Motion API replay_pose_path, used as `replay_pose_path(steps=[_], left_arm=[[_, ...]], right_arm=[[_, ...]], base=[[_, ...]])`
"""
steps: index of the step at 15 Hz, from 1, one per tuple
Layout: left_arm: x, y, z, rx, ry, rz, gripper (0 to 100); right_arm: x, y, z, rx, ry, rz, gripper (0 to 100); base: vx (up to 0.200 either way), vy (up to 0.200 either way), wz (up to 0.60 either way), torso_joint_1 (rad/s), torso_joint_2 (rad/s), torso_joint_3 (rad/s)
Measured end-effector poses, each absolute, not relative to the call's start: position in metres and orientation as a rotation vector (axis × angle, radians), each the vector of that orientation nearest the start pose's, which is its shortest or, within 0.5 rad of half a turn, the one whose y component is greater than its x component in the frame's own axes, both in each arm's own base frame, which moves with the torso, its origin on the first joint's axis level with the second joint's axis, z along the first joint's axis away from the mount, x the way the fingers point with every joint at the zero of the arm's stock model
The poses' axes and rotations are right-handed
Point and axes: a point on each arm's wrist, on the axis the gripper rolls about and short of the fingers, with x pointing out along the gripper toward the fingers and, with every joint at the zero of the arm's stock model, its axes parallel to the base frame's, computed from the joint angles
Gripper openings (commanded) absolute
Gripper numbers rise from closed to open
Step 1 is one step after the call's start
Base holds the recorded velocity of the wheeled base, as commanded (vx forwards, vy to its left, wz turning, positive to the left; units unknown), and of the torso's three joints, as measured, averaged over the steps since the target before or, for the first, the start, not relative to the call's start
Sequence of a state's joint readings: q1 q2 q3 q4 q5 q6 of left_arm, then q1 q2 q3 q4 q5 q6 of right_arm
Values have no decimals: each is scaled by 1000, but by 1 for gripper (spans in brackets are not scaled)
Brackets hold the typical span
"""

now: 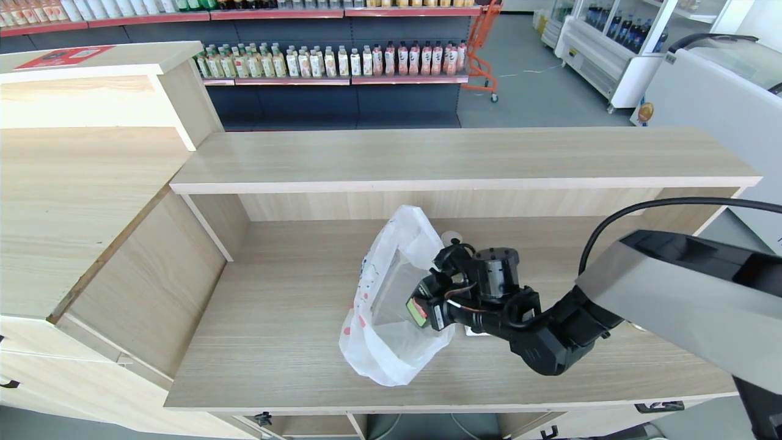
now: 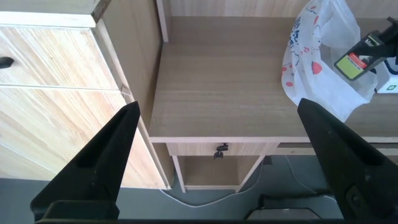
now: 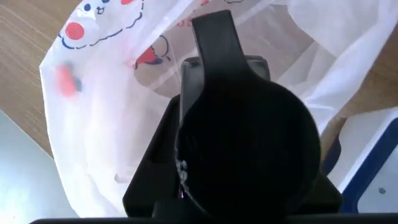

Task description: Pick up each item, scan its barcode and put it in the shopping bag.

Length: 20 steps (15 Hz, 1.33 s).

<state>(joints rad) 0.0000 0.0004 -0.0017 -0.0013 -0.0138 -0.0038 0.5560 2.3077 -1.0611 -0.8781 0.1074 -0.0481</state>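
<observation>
A white shopping bag with red cartoon prints stands open on the wooden counter. My right gripper is at the bag's mouth, shut on a black item with a green and red label. In the right wrist view the bag spreads out behind the item. My left gripper hangs open with nothing in it, high in front of the counter's front edge and to the left of the bag.
A flat white and blue box lies on the counter under my right arm, beside the bag. A raised ledge runs along the back and a taller side counter stands left. A keyed drawer sits under the front edge.
</observation>
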Motion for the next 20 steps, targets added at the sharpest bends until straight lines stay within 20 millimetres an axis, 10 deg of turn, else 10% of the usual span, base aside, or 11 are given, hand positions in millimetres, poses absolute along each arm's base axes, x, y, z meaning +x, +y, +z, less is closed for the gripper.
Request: replay_pose_path(steps=[6,7,15,20], left_arm=[[-23,0,76,-4,-3,-14,100],[-23,0,76,-4,-3,-14,100],[-23,0,76,-4,-3,-14,100],[-23,0,76,-4,-3,-14,100]], right_arm=[[372,242,12,-236,338,698,0],[374,243,9,-246,338,699,100],[377,255,36,127,382,701,100],[357,217,88,347,474,618,100]], base=[[0,0,0,0,0,0],[0,0,0,0,0,0],[0,0,0,0,0,0],[0,0,0,0,0,0]])
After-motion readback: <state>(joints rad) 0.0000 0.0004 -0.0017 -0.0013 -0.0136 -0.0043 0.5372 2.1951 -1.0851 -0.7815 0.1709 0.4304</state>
